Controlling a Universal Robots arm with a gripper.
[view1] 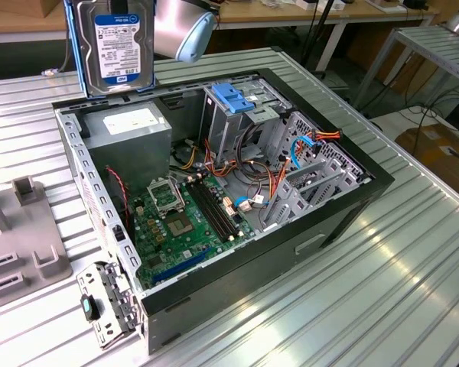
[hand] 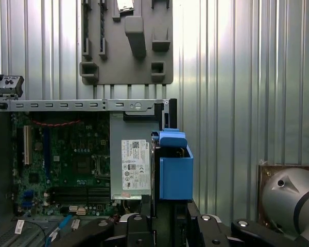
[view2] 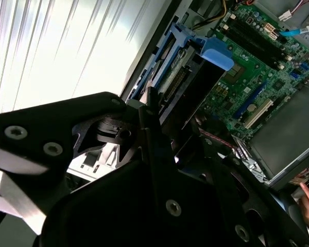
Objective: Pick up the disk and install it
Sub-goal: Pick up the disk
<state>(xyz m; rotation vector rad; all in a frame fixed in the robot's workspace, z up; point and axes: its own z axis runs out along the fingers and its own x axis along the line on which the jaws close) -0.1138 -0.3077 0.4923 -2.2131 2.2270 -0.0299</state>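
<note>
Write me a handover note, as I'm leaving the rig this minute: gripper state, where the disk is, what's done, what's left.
Gripper: shut on the disk, a flat black-silver hard drive with a white-and-blue label and a blue plastic frame.
Disk: held upright in the air over the edge of the open black computer case, beside the grey power-supply box.
Done: the pick-up.
Left: the install; the disk is not yet inside the case.

Open computer case (view1: pixel 237 279), green motherboard (view1: pixel 176 229), grey power supply (view1: pixel 130 126), ribbed metal table (view1: pixel 382 306)
</note>
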